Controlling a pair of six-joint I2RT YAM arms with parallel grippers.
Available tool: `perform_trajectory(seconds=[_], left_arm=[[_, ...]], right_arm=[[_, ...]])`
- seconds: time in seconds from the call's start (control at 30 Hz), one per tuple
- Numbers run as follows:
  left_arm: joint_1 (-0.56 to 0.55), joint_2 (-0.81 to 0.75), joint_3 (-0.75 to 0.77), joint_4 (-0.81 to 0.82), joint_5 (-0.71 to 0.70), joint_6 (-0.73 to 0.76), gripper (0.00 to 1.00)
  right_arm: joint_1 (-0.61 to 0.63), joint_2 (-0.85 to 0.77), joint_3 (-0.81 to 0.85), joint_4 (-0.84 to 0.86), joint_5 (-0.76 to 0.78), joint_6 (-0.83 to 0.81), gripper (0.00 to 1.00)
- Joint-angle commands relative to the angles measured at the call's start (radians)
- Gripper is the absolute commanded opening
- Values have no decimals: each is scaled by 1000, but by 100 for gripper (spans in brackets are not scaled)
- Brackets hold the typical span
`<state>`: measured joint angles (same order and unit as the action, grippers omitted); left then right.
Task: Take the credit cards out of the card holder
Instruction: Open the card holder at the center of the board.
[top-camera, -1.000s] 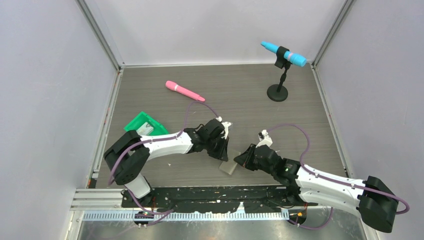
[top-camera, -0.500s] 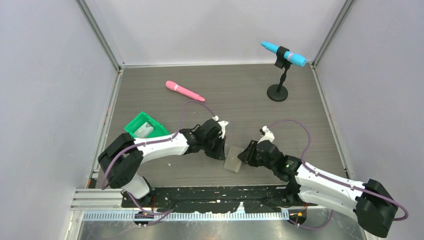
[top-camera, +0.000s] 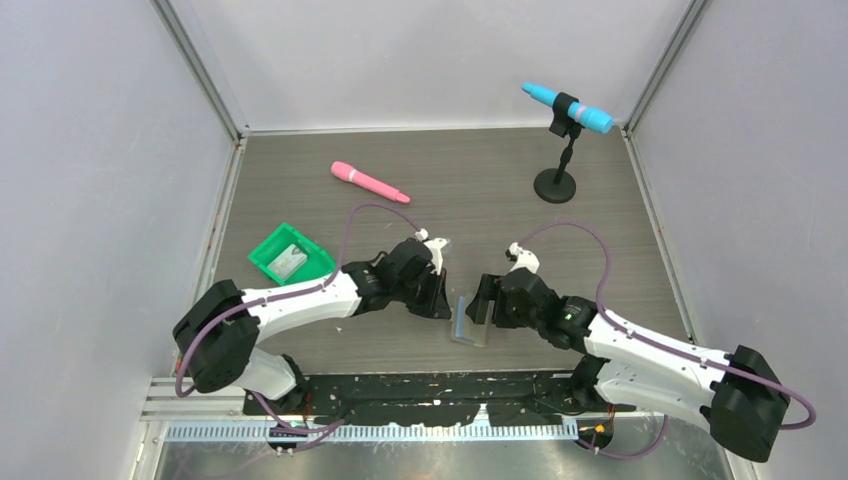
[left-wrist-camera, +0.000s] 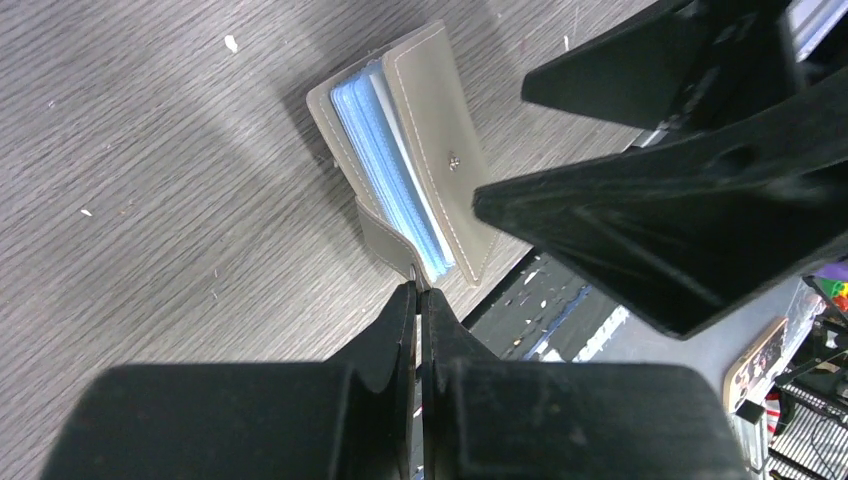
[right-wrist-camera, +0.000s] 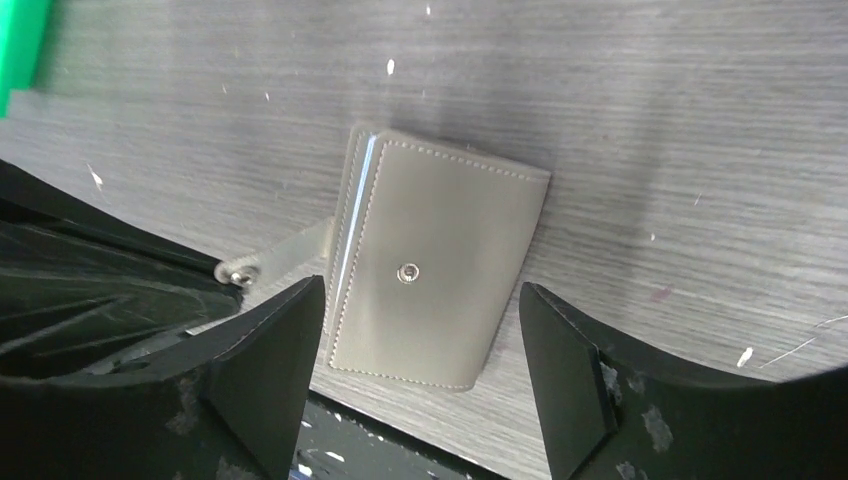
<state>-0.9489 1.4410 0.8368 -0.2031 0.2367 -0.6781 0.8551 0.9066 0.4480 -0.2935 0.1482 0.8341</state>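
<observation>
The grey card holder (top-camera: 470, 323) lies near the table's front edge, slightly ajar, its pale blue pockets (left-wrist-camera: 385, 150) showing along one side. My left gripper (left-wrist-camera: 418, 292) is shut on the holder's snap strap (right-wrist-camera: 262, 264). My right gripper (right-wrist-camera: 422, 300) hangs open just above the holder's snap cover (right-wrist-camera: 440, 262), one finger on each side, touching nothing. A pale credit card (top-camera: 290, 260) lies in the green tray (top-camera: 262, 252). Any credit cards inside the pockets are hidden.
A pink pen-like stick (top-camera: 369, 182) lies at the back left. A blue one (top-camera: 566, 108) sits on a black stand (top-camera: 555, 185) at the back right. The table's front edge and black rail (top-camera: 430, 385) run just below the holder.
My right gripper has opened and let go of the card holder. My left gripper stayed shut on the strap and rose slightly; the holder now shows its blue edge.
</observation>
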Motion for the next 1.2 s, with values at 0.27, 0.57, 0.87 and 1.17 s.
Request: perform_trajectory(seconds=[0.27,0.57,0.87,1.17], left_arm=[[2,-75,-37,73,23,-24,0],[2,-88,-45,64,10,-13,0],[2,-93,-42,13,-38,14,0],[3,-109,-73,-31,-116,51,0]], right_arm=[[135,146,115,-52,102,79,85],[137,150,112,-119,170,110,80],[133,104,111,-219,246,117,74],[112,36,112,-281,264,108,69]])
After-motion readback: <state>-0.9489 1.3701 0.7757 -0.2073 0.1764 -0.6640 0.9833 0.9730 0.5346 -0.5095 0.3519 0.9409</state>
